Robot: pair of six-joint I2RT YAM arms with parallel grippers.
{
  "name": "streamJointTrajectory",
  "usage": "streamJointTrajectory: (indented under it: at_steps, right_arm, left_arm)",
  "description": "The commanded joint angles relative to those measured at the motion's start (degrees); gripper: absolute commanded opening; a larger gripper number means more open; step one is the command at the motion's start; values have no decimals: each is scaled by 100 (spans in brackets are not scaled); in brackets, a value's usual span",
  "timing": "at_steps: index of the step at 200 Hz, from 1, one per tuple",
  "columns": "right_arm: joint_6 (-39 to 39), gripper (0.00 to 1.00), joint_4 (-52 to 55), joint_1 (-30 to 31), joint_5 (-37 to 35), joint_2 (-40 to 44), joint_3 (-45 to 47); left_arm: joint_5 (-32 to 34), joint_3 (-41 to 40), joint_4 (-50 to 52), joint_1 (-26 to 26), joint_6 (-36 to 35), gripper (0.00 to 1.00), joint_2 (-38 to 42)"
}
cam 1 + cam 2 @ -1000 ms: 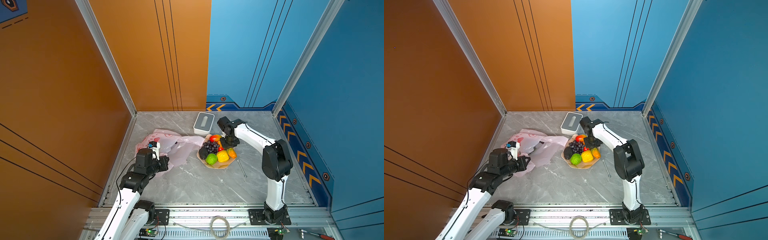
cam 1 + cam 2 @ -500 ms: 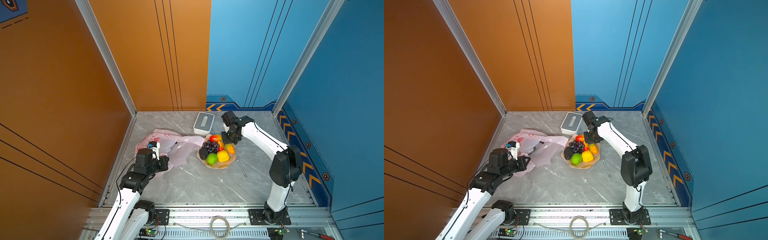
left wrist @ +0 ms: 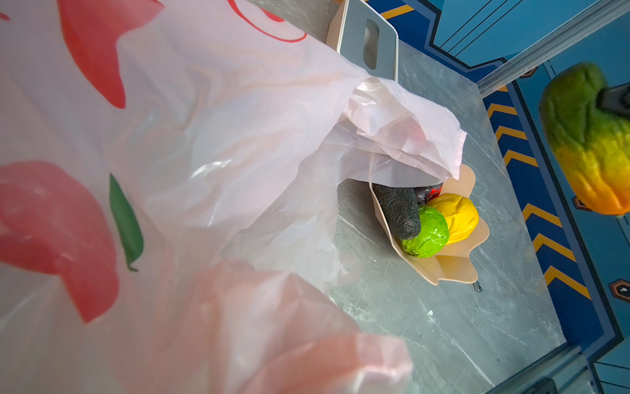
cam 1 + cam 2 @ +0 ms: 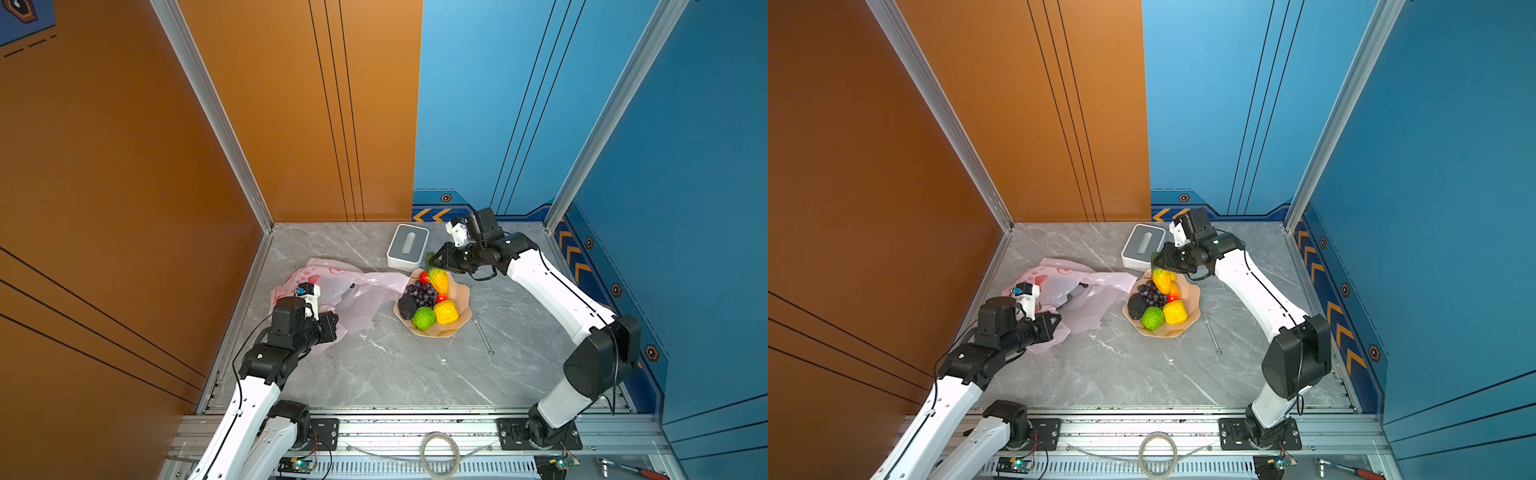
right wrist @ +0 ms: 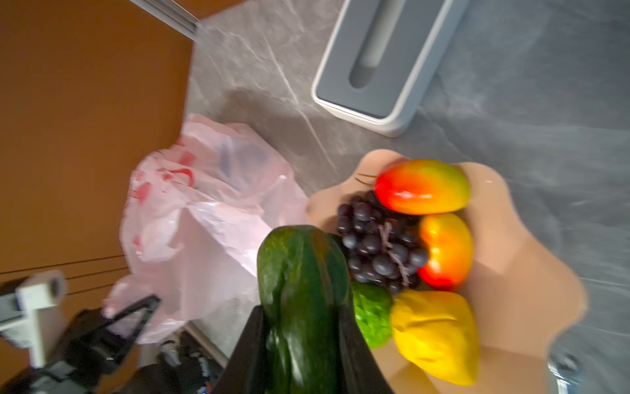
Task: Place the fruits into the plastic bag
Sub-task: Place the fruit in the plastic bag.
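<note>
Raised off the plate (image 4: pixel 462 300) over the past second, the right gripper (image 4: pixel 435 261) grasps a green-and-orange fruit (image 4: pixel 439 281) by its green end, dangling it above the plate's far rim near the white-and-grey box (image 4: pixel 408 246). Grapes (image 4: pixel 422 293), avocado (image 4: pixel 406 306), lime-green fruit (image 4: pixel 424 318) and yellow fruit (image 4: pixel 445 311) sit on the plate. The left gripper (image 4: pixel 332 322) is clenched on the near edge of the pink plastic bag (image 4: pixel 353 291), crumpled on the table (image 4: pixel 395 365) beside the plate.

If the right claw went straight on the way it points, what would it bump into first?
Probably the bag: the right gripper, holding a green-orange fruit, aims at it past the plate, though height is unclear.
</note>
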State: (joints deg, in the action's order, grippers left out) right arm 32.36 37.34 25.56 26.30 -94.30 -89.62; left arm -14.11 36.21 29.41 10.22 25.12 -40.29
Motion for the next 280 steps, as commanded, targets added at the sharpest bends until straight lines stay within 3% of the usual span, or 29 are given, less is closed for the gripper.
streamJointTrajectory:
  at_steps: [1,47,99,163,212,280]
  right_arm:
    - [1005,19,-1386,201,901,170,381]
    - [2202,19,-3177,855,1351,23,910]
    - [2793,19,-4106,1663,1395,-740,968]
    - [2912,19,-4166,1927,1371,-1595,734]
    - [2670,19,-3405,1937,1176,-2251,59]
    - [3183,19,-3356,1953,560,-3066,-820]
  left_arm:
    - [75,23,65,58,36,0,39]
    - [92,22,74,95,36,0,74]
    - [171,28,116,181,28,0,153]
    - [226,36,143,238,19,0,224]
    - [249,36,144,294,19,0,224]
    - [286,41,169,418,19,0,206]
